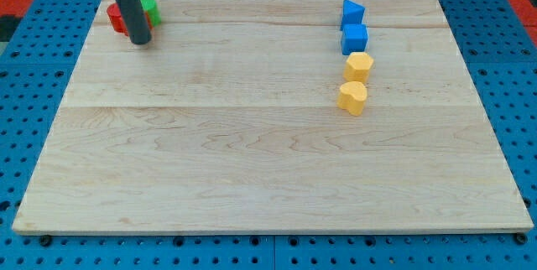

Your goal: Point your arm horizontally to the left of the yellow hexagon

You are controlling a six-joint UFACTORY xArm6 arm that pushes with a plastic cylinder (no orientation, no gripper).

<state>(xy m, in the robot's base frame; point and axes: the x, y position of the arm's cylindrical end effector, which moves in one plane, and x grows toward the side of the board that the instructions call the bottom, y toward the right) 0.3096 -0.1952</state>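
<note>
The yellow hexagon sits on the wooden board at the view's right, in a column of blocks. Just below it lies a yellow heart-shaped block. Above it are a blue cube and a blue triangular block. My rod comes down at the view's top left and my tip rests on the board far to the left of the yellow hexagon and a little higher in the view. A red block and a green block sit right behind the rod, partly hidden.
The wooden board lies on a blue perforated table. The board's edges run close to the view's left, right and bottom.
</note>
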